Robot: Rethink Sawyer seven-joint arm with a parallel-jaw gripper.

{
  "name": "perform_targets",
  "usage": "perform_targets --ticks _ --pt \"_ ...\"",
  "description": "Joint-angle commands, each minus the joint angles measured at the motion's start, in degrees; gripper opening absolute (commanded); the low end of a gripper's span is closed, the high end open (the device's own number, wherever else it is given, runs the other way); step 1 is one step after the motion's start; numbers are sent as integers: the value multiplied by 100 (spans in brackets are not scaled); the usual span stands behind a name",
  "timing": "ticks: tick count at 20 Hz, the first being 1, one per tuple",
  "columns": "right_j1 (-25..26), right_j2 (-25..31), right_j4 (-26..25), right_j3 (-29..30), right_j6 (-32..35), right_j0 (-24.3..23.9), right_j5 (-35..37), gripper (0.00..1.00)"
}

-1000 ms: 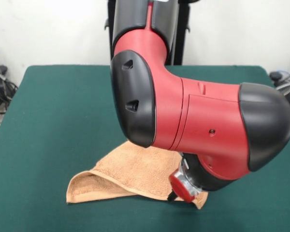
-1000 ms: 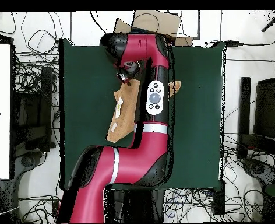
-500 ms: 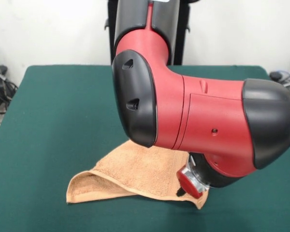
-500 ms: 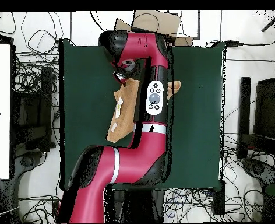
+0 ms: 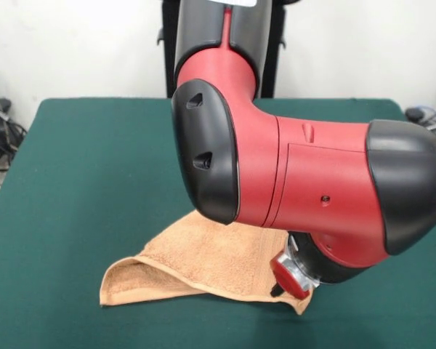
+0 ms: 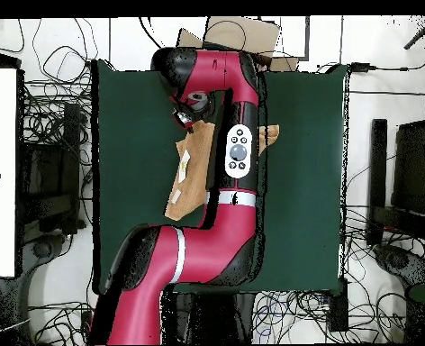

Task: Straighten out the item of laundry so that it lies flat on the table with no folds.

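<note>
Clearly soft and limp, the towel [image 5: 203, 262] lies folded on the counter [image 5: 80, 182] under the arm, best pinched at a free corner, while the claw [image 5: 280, 289] hovers at its corner, its opening impossible to tell.

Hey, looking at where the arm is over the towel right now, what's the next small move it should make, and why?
Probably lower the gripper onto the near corner of the towel and take hold of it. The gripper hangs right over that corner, and the towel's left end is folded over on the green table, so a held corner would let the fold be pulled flat.
</note>
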Motion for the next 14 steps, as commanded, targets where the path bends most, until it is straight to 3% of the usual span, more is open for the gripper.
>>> perform_targets --ticks 1,14 --pt "35 680 -360 455 651 37 -517 100" --pt "92 482 -141 646 697 61 -1005 100"
